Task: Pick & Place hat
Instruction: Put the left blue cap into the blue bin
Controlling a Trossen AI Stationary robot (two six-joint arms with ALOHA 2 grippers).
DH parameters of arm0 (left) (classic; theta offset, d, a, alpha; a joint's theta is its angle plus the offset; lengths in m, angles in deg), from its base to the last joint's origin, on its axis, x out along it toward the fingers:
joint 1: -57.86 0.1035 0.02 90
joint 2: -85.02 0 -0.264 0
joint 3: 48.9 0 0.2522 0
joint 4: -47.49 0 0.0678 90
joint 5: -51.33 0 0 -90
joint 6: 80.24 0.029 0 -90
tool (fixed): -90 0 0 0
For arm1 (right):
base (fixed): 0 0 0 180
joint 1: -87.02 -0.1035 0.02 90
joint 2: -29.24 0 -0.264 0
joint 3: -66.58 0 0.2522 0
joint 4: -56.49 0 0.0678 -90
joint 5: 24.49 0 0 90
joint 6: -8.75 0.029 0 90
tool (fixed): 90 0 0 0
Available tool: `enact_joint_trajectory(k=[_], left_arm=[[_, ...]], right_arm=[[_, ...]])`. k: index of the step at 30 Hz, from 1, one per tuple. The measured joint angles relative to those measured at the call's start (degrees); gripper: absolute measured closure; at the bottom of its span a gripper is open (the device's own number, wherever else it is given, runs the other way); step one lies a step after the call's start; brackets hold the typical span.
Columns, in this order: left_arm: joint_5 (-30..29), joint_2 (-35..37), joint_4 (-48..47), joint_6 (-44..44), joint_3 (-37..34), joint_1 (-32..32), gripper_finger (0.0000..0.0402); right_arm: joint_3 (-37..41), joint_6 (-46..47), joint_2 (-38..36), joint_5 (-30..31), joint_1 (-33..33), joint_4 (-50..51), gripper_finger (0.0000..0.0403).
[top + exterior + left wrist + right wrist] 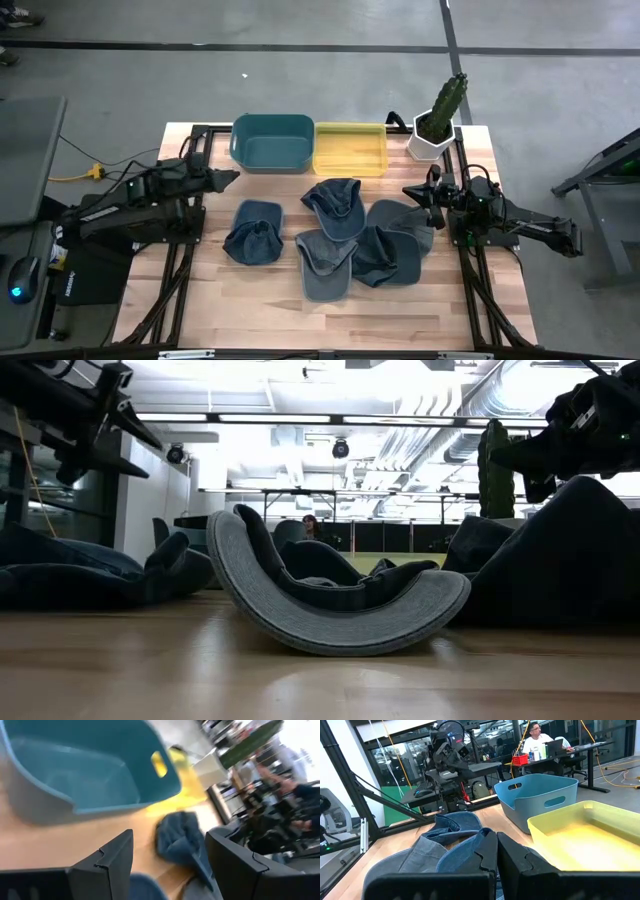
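Observation:
Several blue and grey caps lie on the wooden table. One dark blue cap [255, 232] is at the left, one [334, 205] is near the bins, and a grey one [325, 265] [330, 610] rests upside down on its crown. Two more caps [395, 245] overlap at the right. My left gripper [232, 177] [170, 837] is open and hovers by the teal bin's near left corner, off the caps. My right gripper [408, 190] [496, 842] is shut and raised above the table beside the right-hand caps, as the low view shows [520, 455].
A teal bin [272, 140] [85, 775] and a yellow bin [350, 148] [580, 835] stand side by side at the far edge. A potted cactus [437, 125] is at the far right corner. Bare wood lies along the near edge [320, 320]. A person sits at a desk beyond the table [536, 737].

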Motion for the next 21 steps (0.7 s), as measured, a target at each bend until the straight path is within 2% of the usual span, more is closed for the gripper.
enact_joint_trajectory(k=[6,14,21], left_arm=[[5.32,-10.56,-4.43,-1.78,4.36,-0.02,0.0176],[11.42,-22.78,-17.6,1.12,9.99,0.0,0.0177],[15.82,-28.61,-17.2,1.27,11.36,0.0,0.0177]], right_arm=[[-0.01,-0.03,-0.02,-0.01,0.0,0.0,0.0402],[0.01,0.0,-0.02,-0.01,0.0,0.0,0.0402],[-0.02,-0.04,-0.02,0.01,-0.02,0.0,0.0402]])
